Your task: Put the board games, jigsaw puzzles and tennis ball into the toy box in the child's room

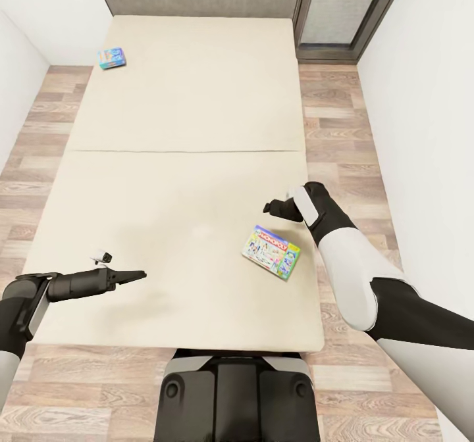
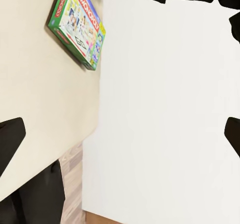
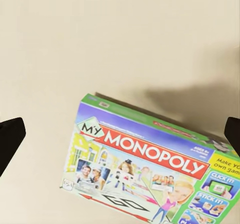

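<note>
1. Head view: the green-edged board game (image 1: 270, 252) lies flat on the bed (image 1: 178, 185) near its right edge, just below the right gripper (image 1: 275, 209), which hovers apart from it; how far its jaws are spread I cannot tell. The box's long axis runs slantwise, toward the bed's right edge. The blue board game (image 1: 112, 58) lies far up the mattress, at the left edge. The left gripper (image 1: 135, 275) hangs well to the left, fingers spread wide apart
2. Left wrist view: the same box (image 2: 77, 25) lies near the mattress edge, white wall (image 2: 165, 119) beyond
3. Right wrist view: the box (image 3: 150, 166), lettered MONOPOLY, sits between widely parted fingertips (image 3: 10, 139), nothing touching it
</note>
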Controlling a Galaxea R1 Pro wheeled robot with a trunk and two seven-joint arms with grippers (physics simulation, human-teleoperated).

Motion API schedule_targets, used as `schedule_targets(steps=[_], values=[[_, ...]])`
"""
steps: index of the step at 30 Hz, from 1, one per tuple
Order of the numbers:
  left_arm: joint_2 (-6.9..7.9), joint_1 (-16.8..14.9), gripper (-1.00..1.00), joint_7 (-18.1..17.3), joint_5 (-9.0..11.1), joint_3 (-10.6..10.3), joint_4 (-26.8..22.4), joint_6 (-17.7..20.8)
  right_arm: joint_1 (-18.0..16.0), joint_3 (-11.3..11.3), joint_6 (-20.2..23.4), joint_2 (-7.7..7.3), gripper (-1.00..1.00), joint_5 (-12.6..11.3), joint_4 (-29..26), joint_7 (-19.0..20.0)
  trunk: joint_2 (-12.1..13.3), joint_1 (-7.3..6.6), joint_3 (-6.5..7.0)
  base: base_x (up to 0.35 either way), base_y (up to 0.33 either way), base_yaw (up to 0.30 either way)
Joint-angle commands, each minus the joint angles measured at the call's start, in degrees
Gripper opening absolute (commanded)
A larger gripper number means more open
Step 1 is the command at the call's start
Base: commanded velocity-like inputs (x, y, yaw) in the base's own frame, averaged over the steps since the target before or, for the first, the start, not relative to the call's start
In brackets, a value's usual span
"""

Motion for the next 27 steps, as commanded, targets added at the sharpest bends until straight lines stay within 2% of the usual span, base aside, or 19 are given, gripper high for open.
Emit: schedule_targets(steps=[1, 27], values=[[0.02, 0.0, 1.0, -0.2, 0.0, 0.0, 0.0, 0.6, 0.0, -0.3, 0.1, 0.05, 1.0, -0.6, -0.1, -0.5, -0.1, 0.03, -0.16, 0.0, 0.0, 0.0], [0.02, 0.0, 1.0, -0.2, 0.0, -0.1, -3.1, 1.7, -0.3, -0.3, 0.1, 0.11, 1.0, -0.8, -0.2, -0.6, -0.1, 0.03, -2.59, 0.0, 0.0, 0.0]])
